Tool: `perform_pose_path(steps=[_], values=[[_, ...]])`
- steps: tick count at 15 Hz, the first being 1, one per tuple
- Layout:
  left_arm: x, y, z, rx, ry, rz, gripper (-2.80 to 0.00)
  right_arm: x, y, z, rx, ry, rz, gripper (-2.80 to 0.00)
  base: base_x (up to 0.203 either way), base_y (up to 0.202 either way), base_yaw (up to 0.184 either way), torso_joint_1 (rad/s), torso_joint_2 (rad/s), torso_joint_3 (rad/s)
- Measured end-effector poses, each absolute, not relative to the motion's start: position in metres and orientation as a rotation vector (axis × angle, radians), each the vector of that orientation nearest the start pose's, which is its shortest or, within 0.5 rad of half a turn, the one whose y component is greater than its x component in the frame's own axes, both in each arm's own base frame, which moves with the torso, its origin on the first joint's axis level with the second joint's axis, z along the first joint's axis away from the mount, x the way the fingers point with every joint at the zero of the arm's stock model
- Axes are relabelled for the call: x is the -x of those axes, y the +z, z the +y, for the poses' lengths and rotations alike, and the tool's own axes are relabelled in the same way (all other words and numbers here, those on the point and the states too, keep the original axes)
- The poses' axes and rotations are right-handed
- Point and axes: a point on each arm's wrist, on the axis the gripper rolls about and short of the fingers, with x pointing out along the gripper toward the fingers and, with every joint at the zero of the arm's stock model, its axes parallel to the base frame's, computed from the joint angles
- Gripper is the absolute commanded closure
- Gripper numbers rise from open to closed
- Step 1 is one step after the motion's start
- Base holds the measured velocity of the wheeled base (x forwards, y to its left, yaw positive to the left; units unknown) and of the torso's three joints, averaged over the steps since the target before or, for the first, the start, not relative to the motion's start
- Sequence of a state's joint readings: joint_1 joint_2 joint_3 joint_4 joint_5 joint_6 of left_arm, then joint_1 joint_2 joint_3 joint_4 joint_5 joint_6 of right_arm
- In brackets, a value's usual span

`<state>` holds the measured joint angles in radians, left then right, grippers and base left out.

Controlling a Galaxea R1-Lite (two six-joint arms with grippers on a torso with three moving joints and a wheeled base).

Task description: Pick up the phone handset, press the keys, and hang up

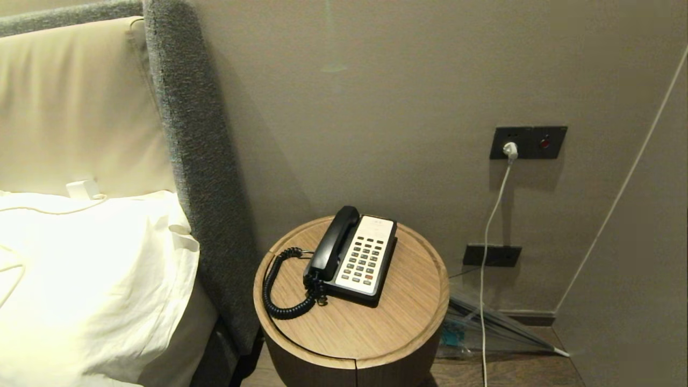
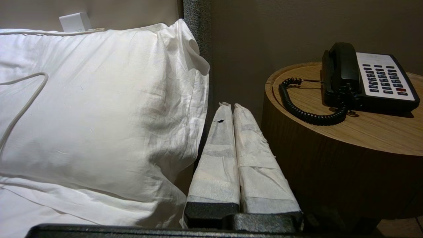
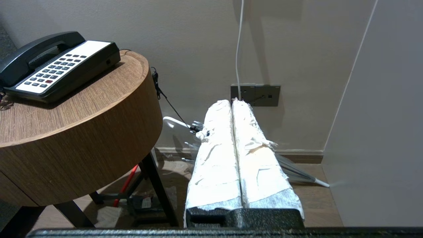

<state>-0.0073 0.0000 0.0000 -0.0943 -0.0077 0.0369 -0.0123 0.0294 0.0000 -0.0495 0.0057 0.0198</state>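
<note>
While both grippers, left and right, sit closed and low, lifting the handset could let its cord drag the base.

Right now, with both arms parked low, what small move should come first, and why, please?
Probably raise the left gripper toward the phone handset and open it: the handset rests on its cradle on the phone's left, while both grippers, the right gripper too, sit shut below the table top.

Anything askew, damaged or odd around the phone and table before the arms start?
Nothing on the table stands out: the phone handset sits in its cradle beside the keys. Only oddity: a clear folded umbrella lies on the floor against the wall, right of the table.
</note>
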Motion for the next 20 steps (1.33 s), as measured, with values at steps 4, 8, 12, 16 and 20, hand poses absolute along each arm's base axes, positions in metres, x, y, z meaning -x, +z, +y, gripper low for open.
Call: perform_pose_path(steps=[4,8,12,16,20], values=[[0.0233,0.0851,0.0000,-0.037,-0.014,-0.094,0.00,0.0205,0.0812,0.0004,-0.019,-0.006,-0.020,0.00,0.000,0.000,0.000,0.000,0.00,0.000],[0.0233,0.0851,0.0000,-0.037,-0.014,-0.095,0.00,0.0205,0.0812,0.0004,-0.019,-0.006,-0.020,0.00,0.000,0.000,0.000,0.000,0.00,0.000],[0.0233,0.0851,0.0000,-0.037,-0.013,-0.095,0.00,0.0205,0.0812,0.0004,-0.019,-0.007,-0.019,0.00,0.000,0.000,0.000,0.000,0.00,0.000],[0.0233,0.0851,0.0000,-0.037,-0.014,-0.094,0.00,0.0205,0.0812,0.0004,-0.019,-0.007,-0.019,0.00,0.000,0.000,0.000,0.000,0.00,0.000],[0.0233,0.0851,0.0000,-0.037,-0.013,-0.095,0.00,0.0205,0.0811,0.0004,-0.017,-0.006,-0.018,0.00,0.000,0.000,0.000,0.000,0.00,0.000]])
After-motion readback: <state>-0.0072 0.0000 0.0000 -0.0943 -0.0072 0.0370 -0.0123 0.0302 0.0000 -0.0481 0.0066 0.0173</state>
